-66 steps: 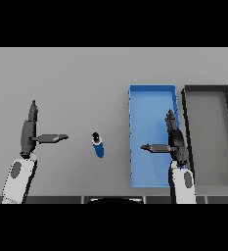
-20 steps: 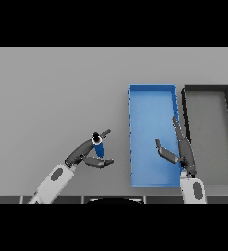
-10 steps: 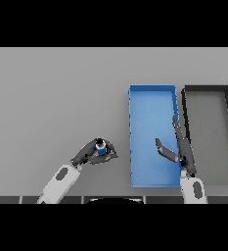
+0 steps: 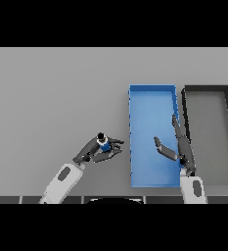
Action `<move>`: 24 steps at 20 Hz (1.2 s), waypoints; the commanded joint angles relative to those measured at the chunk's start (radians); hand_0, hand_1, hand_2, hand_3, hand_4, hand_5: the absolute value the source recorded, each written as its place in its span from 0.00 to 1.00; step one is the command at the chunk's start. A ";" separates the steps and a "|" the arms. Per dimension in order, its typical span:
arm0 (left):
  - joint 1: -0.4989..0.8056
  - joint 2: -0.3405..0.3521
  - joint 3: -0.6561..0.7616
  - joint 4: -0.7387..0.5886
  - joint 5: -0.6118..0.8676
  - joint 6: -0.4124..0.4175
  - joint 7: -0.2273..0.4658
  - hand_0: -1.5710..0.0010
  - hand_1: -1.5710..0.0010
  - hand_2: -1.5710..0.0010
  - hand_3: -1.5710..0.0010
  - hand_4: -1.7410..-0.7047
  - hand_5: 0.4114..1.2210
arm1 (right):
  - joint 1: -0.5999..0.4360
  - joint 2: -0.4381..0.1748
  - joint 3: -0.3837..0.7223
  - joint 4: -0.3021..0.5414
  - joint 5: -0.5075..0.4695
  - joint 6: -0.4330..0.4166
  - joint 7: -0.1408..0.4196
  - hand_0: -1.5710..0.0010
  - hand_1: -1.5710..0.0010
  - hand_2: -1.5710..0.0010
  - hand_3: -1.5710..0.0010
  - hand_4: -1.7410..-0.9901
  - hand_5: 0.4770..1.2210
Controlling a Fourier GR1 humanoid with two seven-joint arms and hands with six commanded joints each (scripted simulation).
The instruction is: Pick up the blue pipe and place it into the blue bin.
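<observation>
One blue pipe (image 4: 103,144) sits pinched in the curled fingers of the left hand (image 4: 97,150), left of the blue bin (image 4: 152,94). Right hand (image 4: 180,146) hovers over that bin, fingers straight, holding nothing. Beside it stands a dark bin (image 4: 207,89).

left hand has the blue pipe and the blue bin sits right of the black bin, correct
Not quite. The left hand does hold the blue pipe, but the head view shows the blue bin to the left of the black bin, not the right.
</observation>
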 commanded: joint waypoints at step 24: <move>-0.043 -0.080 0.029 -0.109 -0.058 -0.128 0.125 0.00 0.00 0.00 0.00 0.26 1.00 | 0.104 -0.047 0.004 -0.264 -0.188 0.114 0.009 1.00 0.98 0.93 1.00 0.71 0.18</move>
